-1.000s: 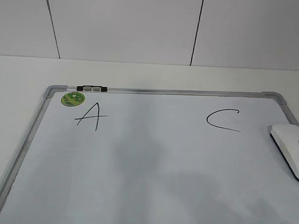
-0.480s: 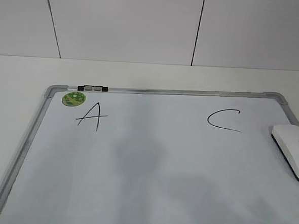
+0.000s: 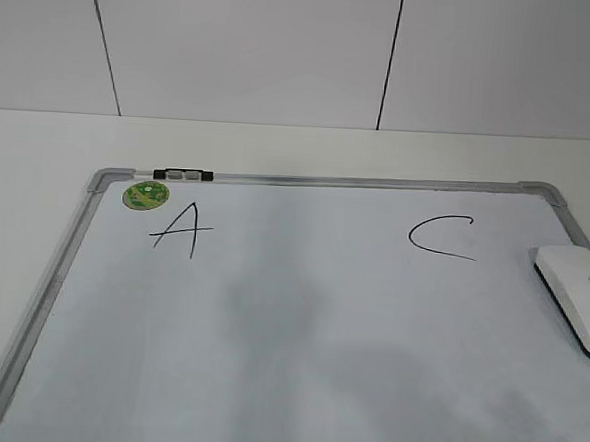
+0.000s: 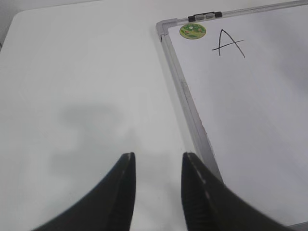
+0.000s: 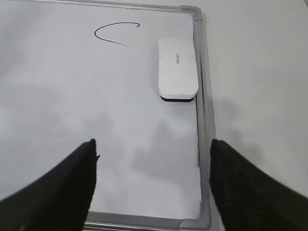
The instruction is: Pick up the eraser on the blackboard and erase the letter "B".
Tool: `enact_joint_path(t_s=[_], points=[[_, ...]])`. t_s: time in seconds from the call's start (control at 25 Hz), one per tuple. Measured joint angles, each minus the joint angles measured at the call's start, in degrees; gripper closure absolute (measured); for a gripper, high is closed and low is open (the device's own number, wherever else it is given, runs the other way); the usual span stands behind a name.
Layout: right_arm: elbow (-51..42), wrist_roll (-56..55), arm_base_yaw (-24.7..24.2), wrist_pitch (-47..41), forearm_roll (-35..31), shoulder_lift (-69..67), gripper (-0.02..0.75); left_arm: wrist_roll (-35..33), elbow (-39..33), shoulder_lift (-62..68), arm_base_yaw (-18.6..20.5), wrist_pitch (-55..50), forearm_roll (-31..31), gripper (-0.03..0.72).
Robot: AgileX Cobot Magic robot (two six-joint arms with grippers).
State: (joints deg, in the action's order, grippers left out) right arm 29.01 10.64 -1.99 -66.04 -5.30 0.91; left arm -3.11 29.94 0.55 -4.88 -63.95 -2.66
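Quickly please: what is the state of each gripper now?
Left gripper: partly open, holding nothing, above the table.
Right gripper: wide open, empty, the eraser lies ahead.

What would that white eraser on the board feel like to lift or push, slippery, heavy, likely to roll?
The eraser looks like a smooth plastic block, so it is probably stiff and fairly light. Its glossy top may be a little slippery to pinch. It lies flat on a dark underside on the blackboard, so it should slide rather than roll or tip.

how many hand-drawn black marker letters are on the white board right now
2: a thin black letter "A" near the round green sticker at far left, and a "C" far right beside the white plastic eraser. No "B" shows.
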Motion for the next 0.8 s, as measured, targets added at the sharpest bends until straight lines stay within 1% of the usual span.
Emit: enact_joint_path(t_s=[0.16,0.4,0.8], points=[[0.0,0.0,0.0,0.0,0.0,0.0,0.154,0.0,0.0,0.0,1.34,0.0,-0.24,0.445],[0.0,0.0,0.0,0.0,0.0,0.0,0.154,0.0,0.0,0.0,5.31,0.0,-0.51,0.445],[0.0,0.0,0.0,0.04,0.0,0.0,0.154,0.0,0.0,0.0,5.81,0.0,-0.55,0.445]])
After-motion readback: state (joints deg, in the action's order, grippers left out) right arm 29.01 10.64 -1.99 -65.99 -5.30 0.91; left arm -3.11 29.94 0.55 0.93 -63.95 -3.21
